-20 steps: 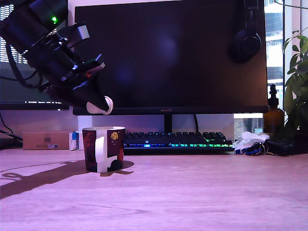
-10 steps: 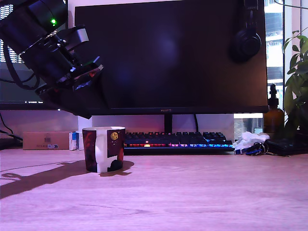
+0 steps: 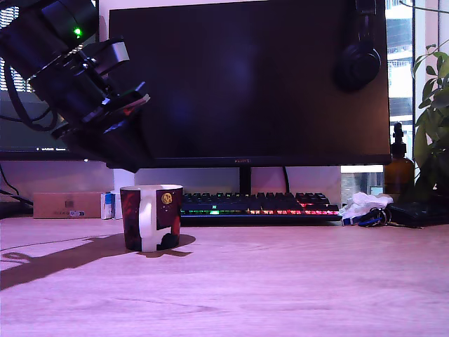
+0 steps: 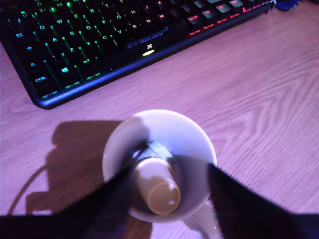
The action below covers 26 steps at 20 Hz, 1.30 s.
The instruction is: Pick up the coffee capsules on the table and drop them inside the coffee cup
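**Capsule down in the mug, my pincer spread above it**

My pincer [image 4: 164, 199] hangs directly over the coffee cup [image 3: 151, 217], and in the wrist view its two dark fingers [image 4: 99, 204] stand wide apart on either side of the white interior with nothing between them. The coffee capsule [image 4: 155, 186] lies at the bottom of the cup, tipped on its side, its rounded end turned up toward my camera. In the exterior view the cup hides it altogether; only the mug's red-and-black wall, white handle and gold emblem show, with my arm slanting down from that view's upper left.

I judge the capsule a light, thin-walled plastic pod: stiff enough to hold its shape, yet easy to dent under a hard squeeze, and smooth, so it could squirt out of a loose pinch. Its taper matters; fingers closing on the narrow end would tend to slide off, so the best hold is across the body just under the wider rim, with modest force.

The cup is heavier and rigid ceramic, steady on the counter [image 3: 295, 281], though a knock to its rim from my fingers could shift it toward the keyboard [image 4: 99, 45] just behind. I see no other capsule on the wood in either view, so this drop looks complete.
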Motion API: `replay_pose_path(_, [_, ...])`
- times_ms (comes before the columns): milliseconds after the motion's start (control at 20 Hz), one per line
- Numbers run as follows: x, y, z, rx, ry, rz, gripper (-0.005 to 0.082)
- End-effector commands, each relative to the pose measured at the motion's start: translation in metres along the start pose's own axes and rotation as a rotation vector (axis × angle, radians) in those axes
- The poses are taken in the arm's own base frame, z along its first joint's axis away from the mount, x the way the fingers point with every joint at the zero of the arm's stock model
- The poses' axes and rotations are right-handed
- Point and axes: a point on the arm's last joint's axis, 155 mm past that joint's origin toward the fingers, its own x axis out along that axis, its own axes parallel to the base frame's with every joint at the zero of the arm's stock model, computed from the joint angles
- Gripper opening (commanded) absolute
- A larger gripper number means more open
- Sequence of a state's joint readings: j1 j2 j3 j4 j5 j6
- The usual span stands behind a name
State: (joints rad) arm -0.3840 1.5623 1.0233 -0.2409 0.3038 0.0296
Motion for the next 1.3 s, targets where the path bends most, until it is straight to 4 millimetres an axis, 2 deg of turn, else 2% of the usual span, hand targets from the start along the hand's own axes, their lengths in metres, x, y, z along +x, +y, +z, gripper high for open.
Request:
replay_pose_path(0, [-0.006,-0.002,0.006,0.009,-0.021,-0.005,-0.0021])
replay_pose_path(150, [-0.023,-0.009,0.02,0.021,-0.073,-0.028,-0.0021])
replay_pose_path(300, [-0.039,-0.012,0.026,0.014,-0.101,-0.067,-0.0021])
replay_pose_path(700, [-0.074,0.024,0.042,-0.024,-0.208,0.001,-0.0021])
replay_pose_path(1050, [-0.103,0.046,0.022,-0.068,-0.314,0.107,-0.0021])
replay_pose_path(1250, [-0.121,0.052,0.005,-0.085,-0.367,0.175,-0.0021])
